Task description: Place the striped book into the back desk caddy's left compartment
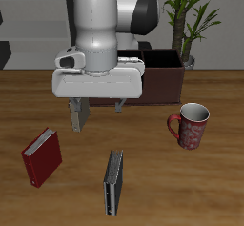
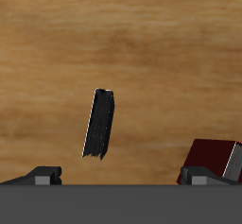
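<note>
**Gripper hangs open above the striped book**

The gripper [image 1: 96, 110] hovers above the wooden desk [image 1: 143, 201] with its fingers spread wide, holding nothing. The striped book [image 1: 114, 182] stands upright near the desk's front edge. A red book [image 1: 42, 157] lies beside it. The back desk caddy [image 1: 164, 75] sits farther back, near a patterned mug [image 1: 191, 126].

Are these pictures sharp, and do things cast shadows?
Exterior view: coarse and slightly soft, light even; no visible shadows under the mug or striped book. Wrist view: wood grain blurry, no glare; the striped book reads nearly black, its stripes lost.
</note>
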Motion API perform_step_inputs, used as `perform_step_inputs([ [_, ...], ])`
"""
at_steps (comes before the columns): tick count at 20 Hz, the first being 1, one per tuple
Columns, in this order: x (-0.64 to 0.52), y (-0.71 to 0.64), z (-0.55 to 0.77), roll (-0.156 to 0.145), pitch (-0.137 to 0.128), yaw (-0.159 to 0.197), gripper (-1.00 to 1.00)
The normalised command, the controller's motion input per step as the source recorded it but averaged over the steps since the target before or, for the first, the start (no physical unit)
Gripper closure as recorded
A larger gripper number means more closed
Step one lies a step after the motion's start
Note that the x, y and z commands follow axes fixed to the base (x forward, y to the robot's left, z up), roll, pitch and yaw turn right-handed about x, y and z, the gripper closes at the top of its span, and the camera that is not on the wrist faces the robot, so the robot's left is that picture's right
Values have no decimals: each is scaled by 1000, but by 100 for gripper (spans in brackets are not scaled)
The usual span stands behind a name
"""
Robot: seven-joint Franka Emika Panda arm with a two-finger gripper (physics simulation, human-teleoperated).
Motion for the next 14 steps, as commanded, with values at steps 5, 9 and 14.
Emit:
perform_step_inputs([
  [5, 235, 21, -141, 3, -2, -28, -100],
  [9, 179, 22, -223, -17, 4, -3, -100],
  [14, 90, -84, -140, -15, -9, -33, -100],
])
